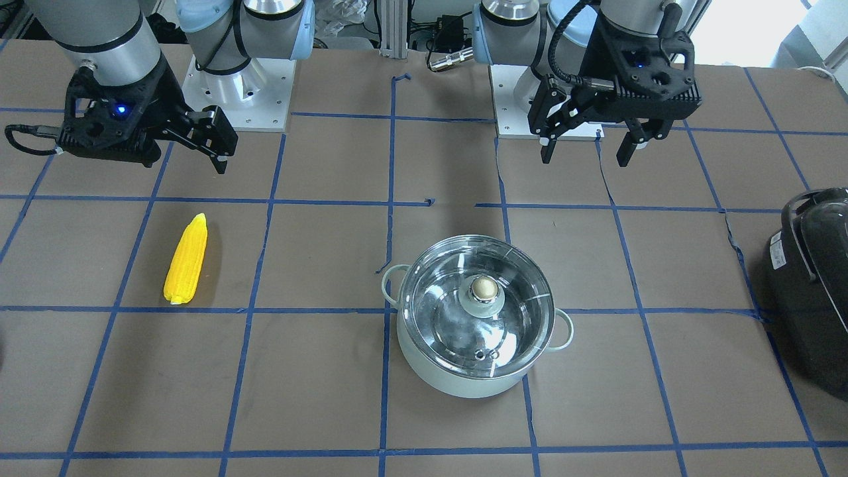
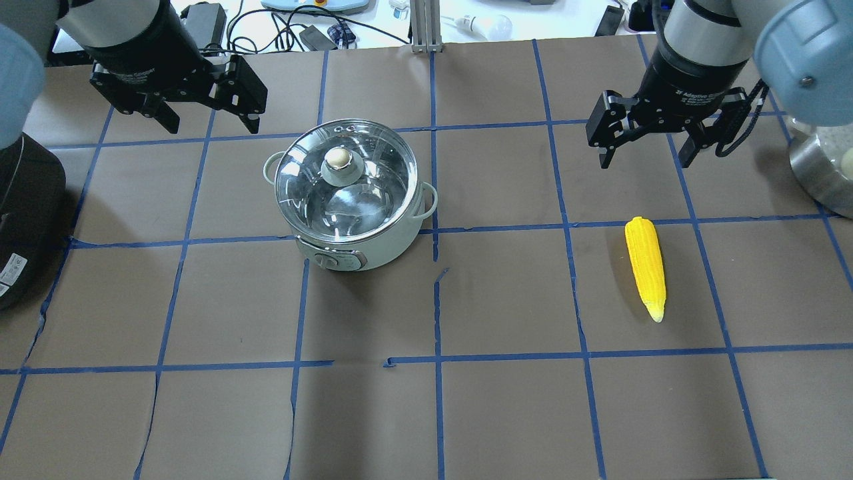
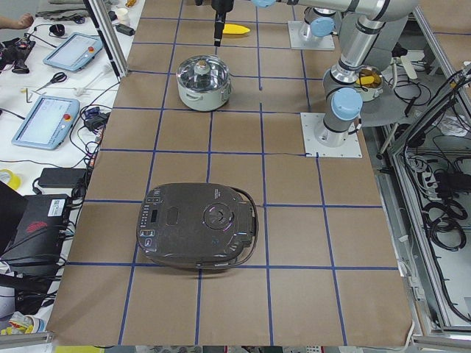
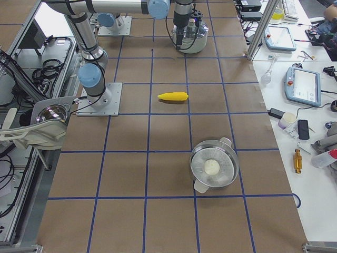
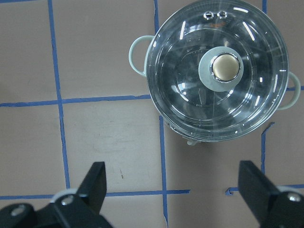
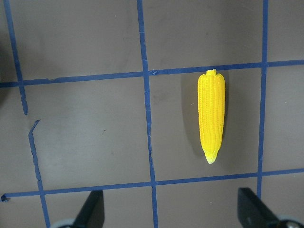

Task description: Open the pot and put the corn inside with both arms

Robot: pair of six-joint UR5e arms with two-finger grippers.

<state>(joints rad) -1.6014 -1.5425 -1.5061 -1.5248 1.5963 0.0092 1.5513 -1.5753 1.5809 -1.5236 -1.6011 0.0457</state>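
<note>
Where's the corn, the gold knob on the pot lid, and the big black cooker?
corn (image 2: 645, 267): overhead view, middle of the cob.
gold knob (image 5: 224, 67): left wrist view, its round top.
black cooker (image 3: 199, 224): exterior left view, its lid.

left end effector (image 2: 212, 127): jaws apart | right end effector (image 2: 644, 160): jaws apart

Mouth of round pale mint-green pot (image 2: 373, 253) blocked by glass lid (image 2: 376, 200). At lid centre, gold knob (image 2: 338, 159) stands proud, bare all round, open from above. Higher up and off to pot's side, left pincer (image 2: 212, 124) with jaws spread wide, clear path to knob.

Flat on brown taped surface (image 2: 466, 413), bright yellow corn cob (image 2: 645, 265), bare surface on every side. Beyond its blunt end, right pincer (image 2: 644, 160), jaws wide.

At left edge, large black appliance (image 2: 20, 200), well apart from pot.
</note>
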